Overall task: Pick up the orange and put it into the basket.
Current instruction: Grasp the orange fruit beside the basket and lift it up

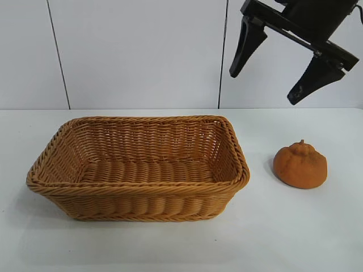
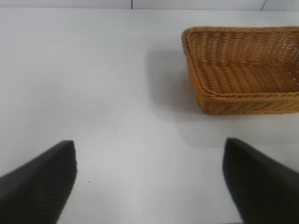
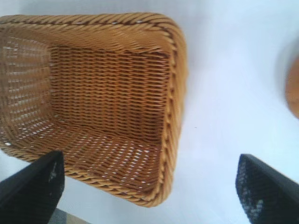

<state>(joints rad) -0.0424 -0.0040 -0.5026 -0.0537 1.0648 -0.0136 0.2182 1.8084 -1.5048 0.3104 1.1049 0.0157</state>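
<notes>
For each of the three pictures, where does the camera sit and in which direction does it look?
Exterior view: outside the rig, facing the basket, the orange and the open right gripper hanging above the orange.
Left wrist view: on the left arm, looking over the table toward the basket; open left gripper in the foreground.
Right wrist view: on the right arm, looking steeply down into the basket; orange at the edge.
All views share the basket.

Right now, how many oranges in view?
1. The orange sits on the table, to the right of the basket and apart from it. The basket's inside shows empty in all views, so nothing is hidden there.
</notes>
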